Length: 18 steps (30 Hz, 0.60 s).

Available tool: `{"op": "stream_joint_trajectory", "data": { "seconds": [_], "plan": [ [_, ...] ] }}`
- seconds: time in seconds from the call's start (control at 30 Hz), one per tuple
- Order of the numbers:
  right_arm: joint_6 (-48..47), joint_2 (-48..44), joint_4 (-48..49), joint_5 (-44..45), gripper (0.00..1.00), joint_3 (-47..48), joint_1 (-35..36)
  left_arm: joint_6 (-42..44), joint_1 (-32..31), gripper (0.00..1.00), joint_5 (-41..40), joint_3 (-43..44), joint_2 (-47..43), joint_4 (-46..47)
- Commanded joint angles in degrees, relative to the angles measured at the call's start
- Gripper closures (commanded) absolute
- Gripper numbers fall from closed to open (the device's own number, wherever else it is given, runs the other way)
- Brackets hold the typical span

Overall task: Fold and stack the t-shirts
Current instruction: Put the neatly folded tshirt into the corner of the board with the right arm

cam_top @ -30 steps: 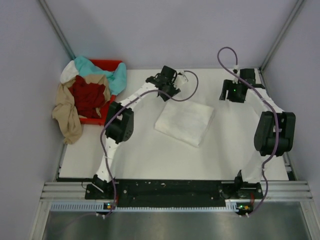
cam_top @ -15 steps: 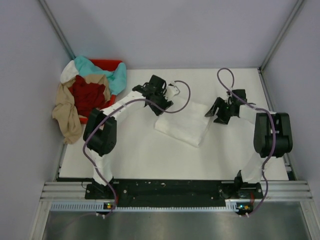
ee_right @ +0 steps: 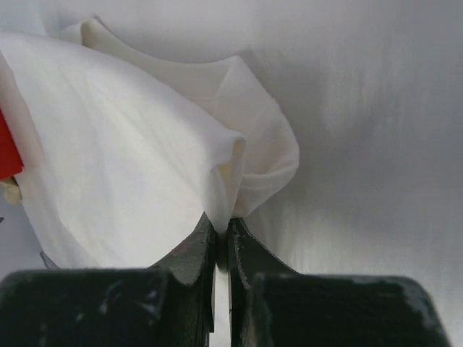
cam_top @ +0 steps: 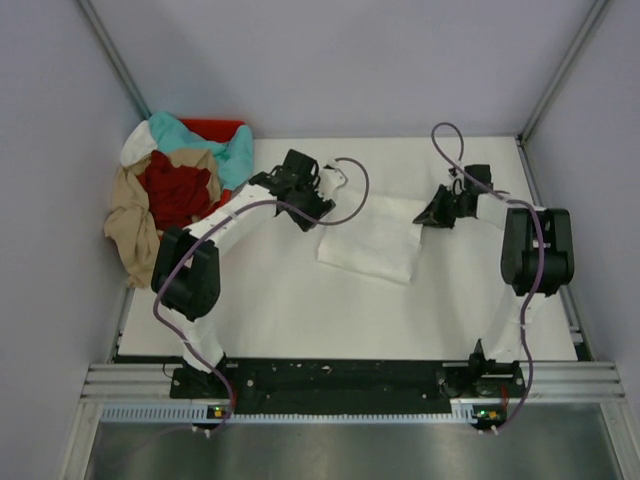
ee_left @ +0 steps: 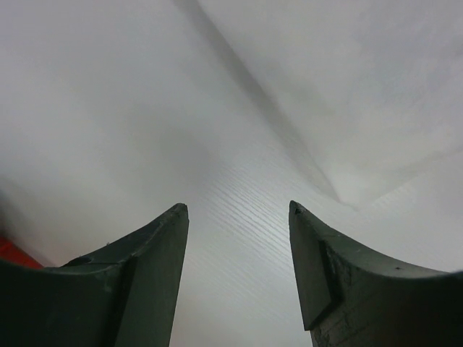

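Readable text, labels, brands, numbers, signs: none in any view. White t-shirt (cam_top: 372, 248): the cloth that shows is plain, with no lettering to be made out. Pile of t-shirts (cam_top: 170, 195) at the red bin (cam_top: 215, 128): too small and crumpled in the overhead view to tell whether any carries writing.

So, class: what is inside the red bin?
Heaped t-shirts: teal, dark red, tan and white, spilling over the rim of the red bin. Whatever lies beneath them is covered.
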Motion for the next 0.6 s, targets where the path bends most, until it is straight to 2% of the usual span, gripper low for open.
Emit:
{"op": "stream_joint_trajectory", "data": {
  "seconds": [0.0,0.1,0.23,0.43,0.57],
  "plan": [
    [-14.92,1.64,-8.88,1.81,1.00,9.54,-3.04,0.41,0.74,0.38,0.29,-1.75,-3.43,2.46],
    [-25.21,3.31,-16.80,6.45,1.00,14.65,-4.54,0.85,0.91,0.38,-0.07,-1.75,-3.34,2.64],
    [-36.65,3.93,-19.81,17.61,1.00,18.35,-4.98,1.02,1.18,0.38,0.02,-1.75,-2.90,2.55],
    [-41.58,10.59,-21.74,34.48,1.00,30.72,-5.24,2.08,1.53,0.38,-1.38,-2.28,-2.99,2.55],
    [-41.86,17.45,-24.02,39.42,1.00,41.53,-6.82,2.52,1.88,0.38,-2.52,-3.15,-3.34,3.07]
  ]
}}
